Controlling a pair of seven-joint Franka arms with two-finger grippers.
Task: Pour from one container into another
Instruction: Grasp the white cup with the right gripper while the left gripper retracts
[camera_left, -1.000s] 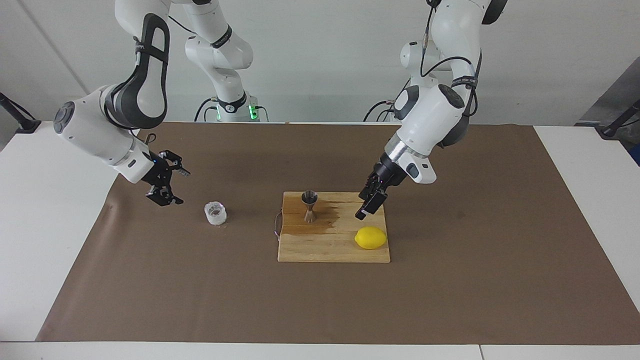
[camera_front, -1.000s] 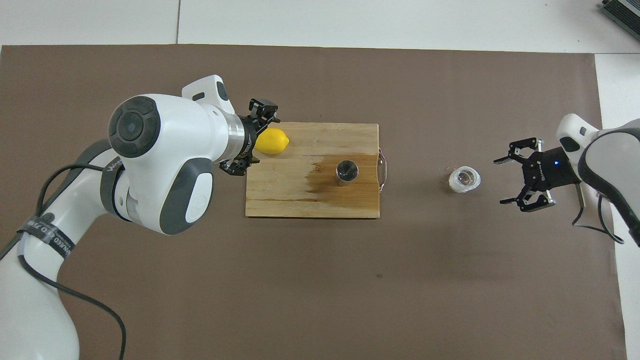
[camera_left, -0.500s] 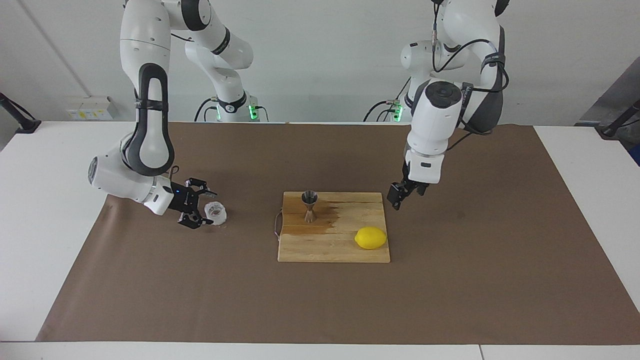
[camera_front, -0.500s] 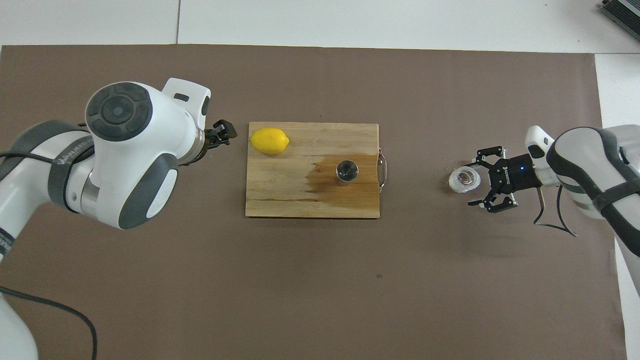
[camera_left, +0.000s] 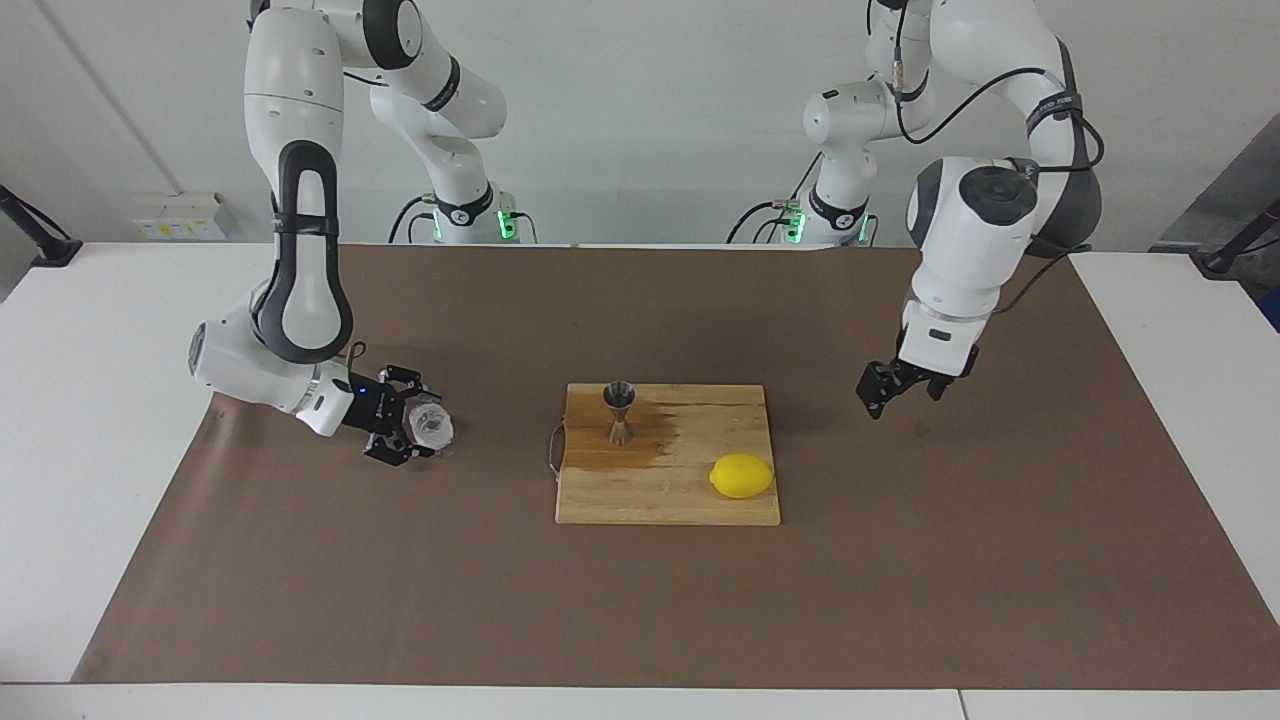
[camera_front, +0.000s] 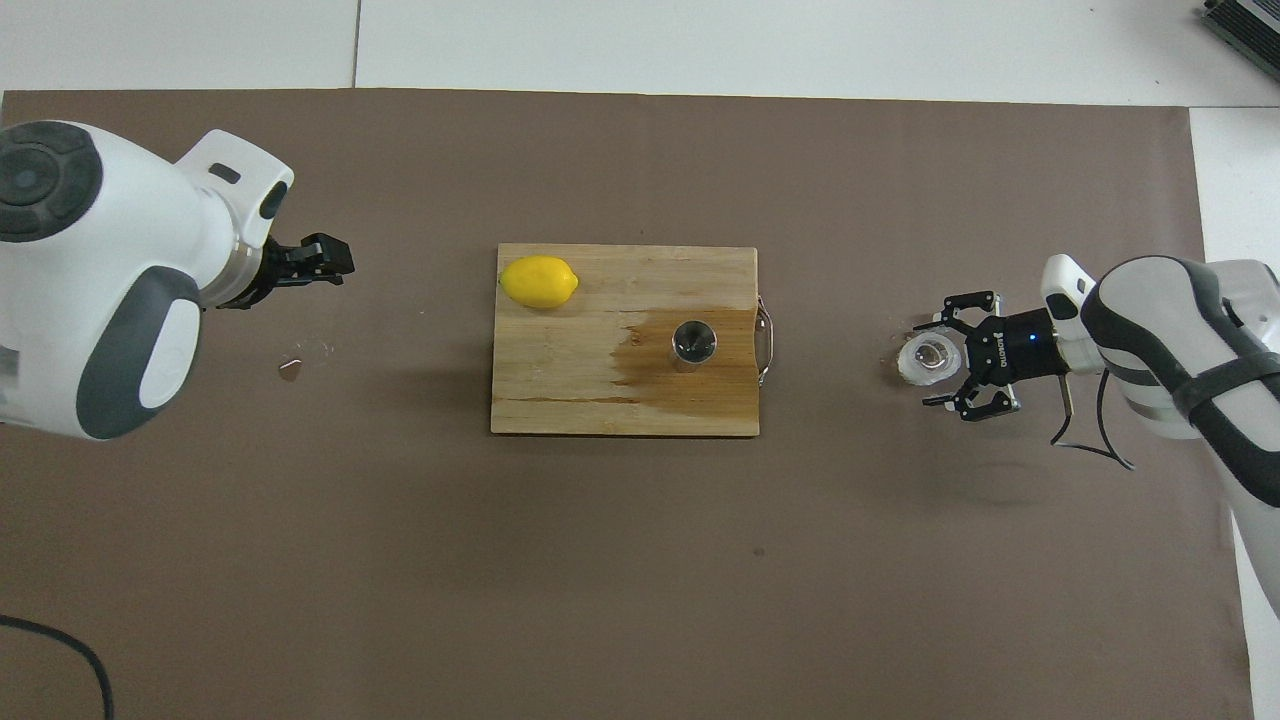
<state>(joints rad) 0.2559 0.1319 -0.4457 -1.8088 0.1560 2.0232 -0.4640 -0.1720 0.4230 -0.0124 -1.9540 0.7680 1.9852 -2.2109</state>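
- The table (camera_left: 1150, 400) is seen by one camera from high up at the end away from the robots, facing them; both arm bases and the wall are taken in at the top of that view.
- A second camera is set high above the robots' own end and is aimed forward and steeply down.
- Both views are taken from well back, so most of the brown mat (camera_front: 640, 560) is covered.
- The cutting board (camera_left: 690, 505) (camera_front: 560, 400), lemon (camera_left: 741, 476) (camera_front: 539, 281) and steel jigger (camera_left: 619, 411) (camera_front: 693, 343) are shared by both views, turned half round between them.
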